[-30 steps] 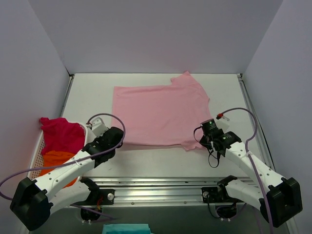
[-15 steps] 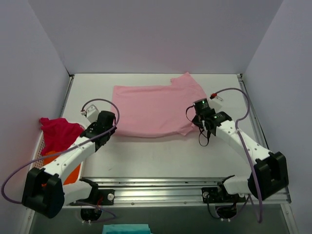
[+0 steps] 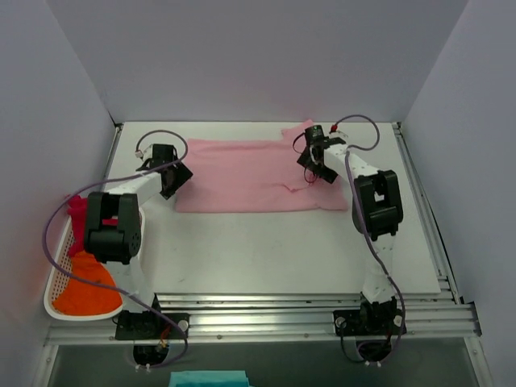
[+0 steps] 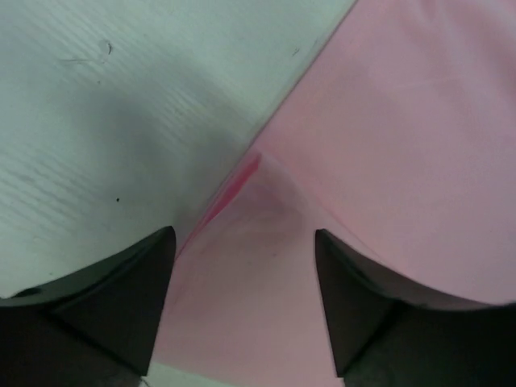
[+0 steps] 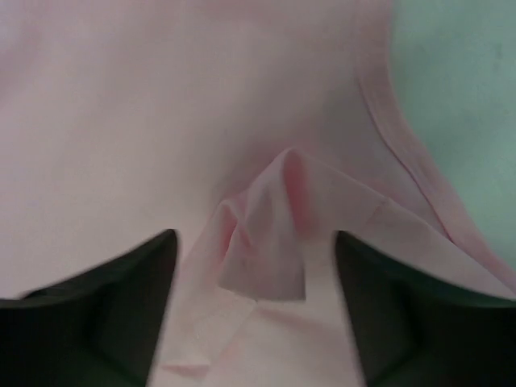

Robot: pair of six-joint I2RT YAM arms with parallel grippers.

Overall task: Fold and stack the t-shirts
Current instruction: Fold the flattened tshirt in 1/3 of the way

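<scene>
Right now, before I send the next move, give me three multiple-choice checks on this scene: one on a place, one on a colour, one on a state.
1. Where does the orange t-shirt lie?
A) in the white basket at the table's left edge
B) on top of the pink shirt
C) beside the right arm's base

2. What colour is the shirt under both grippers?
A) orange
B) light pink
C) magenta-red

3. How do the left gripper and the right gripper stand?
A) both shut on cloth
B) left shut, right open
C) both open

Answers:
1 A: the top view shows it inside the basket.
2 B: the light pink t-shirt fills both wrist views.
3 C: in each wrist view the fingers stand apart, with cloth lying loose between them.
</scene>
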